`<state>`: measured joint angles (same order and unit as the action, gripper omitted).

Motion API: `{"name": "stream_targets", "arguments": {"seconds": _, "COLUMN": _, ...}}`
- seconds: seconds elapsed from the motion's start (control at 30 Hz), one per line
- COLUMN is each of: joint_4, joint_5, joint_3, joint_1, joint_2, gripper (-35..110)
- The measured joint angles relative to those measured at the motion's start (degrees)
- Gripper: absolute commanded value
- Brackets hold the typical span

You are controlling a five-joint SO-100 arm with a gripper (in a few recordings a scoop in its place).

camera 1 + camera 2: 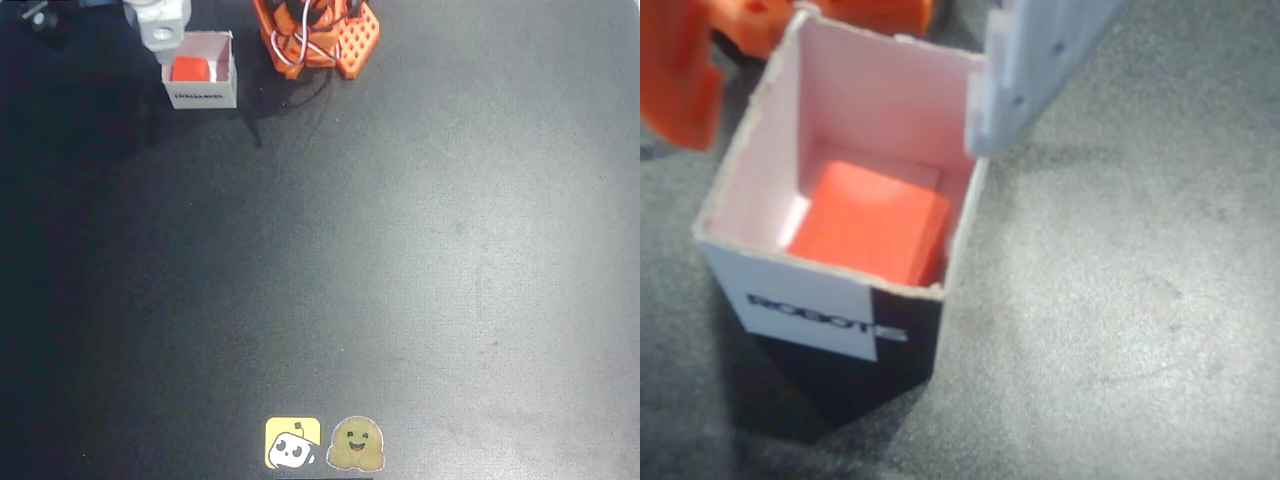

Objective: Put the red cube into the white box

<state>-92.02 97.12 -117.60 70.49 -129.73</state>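
Closest to my wrist camera are my tool's (850, 70) two fingers — a pale grey one (1035, 70) at the top right and an orange one (675, 70) at the top left. They stand a little apart, above the white box (830, 300), and hold nothing. Below them the red cube (870, 225) sits inside the box, on its floor, slightly tilted against the inner walls. On the box's outer side I can read dark print, "ROBOTIS", on a white panel, with a black panel beside and below it.

From overhead, the box (200, 92) stands near the top left of the worktop (400, 250), a dark matte surface, with my orange arm base (320, 35) just to its right. At the bottom edge lie two stickers — a yellow one with a white cartoon face (293, 443) and a brown smiling blob (356, 445).
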Motion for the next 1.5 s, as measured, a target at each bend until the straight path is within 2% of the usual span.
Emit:
{"name": "stream_targets", "arguments": {"seconds": 0.07, "joint_4": -0.09, "joint_5": -0.7, "joint_3": 0.18, "joint_1": 0.0, "joint_2": 0.0, "gripper": 18}}
{"name": "stream_targets", "arguments": {"seconds": 0.17, "joint_4": -0.09, "joint_5": -1.14, "joint_3": 0.62, "joint_1": 0.0, "joint_2": -0.62, "gripper": 1}}
{"name": "stream_targets", "arguments": {"seconds": 0.33, "joint_4": 2.2, "joint_5": -5.01, "joint_3": 0.7, "joint_1": -5.54, "joint_2": -0.79, "gripper": 0}}
{"name": "stream_targets", "arguments": {"seconds": 0.77, "joint_4": 16.08, "joint_5": -4.04, "joint_3": -1.23, "joint_1": -48.52, "joint_2": 1.58, "gripper": 0}}
{"name": "stream_targets", "arguments": {"seconds": 0.97, "joint_4": 22.85, "joint_5": -4.04, "joint_3": -10.02, "joint_1": -62.49, "joint_2": -4.31, "gripper": 0}}
{"name": "stream_targets", "arguments": {"seconds": 1.2, "joint_4": 22.06, "joint_5": -8.0, "joint_3": -21.36, "joint_1": -67.5, "joint_2": -18.81, "gripper": 0}}
{"name": "stream_targets", "arguments": {"seconds": 1.5, "joint_4": 13.54, "joint_5": -9.67, "joint_3": -40.17, "joint_1": -67.41, "joint_2": -45.88, "gripper": 0}}
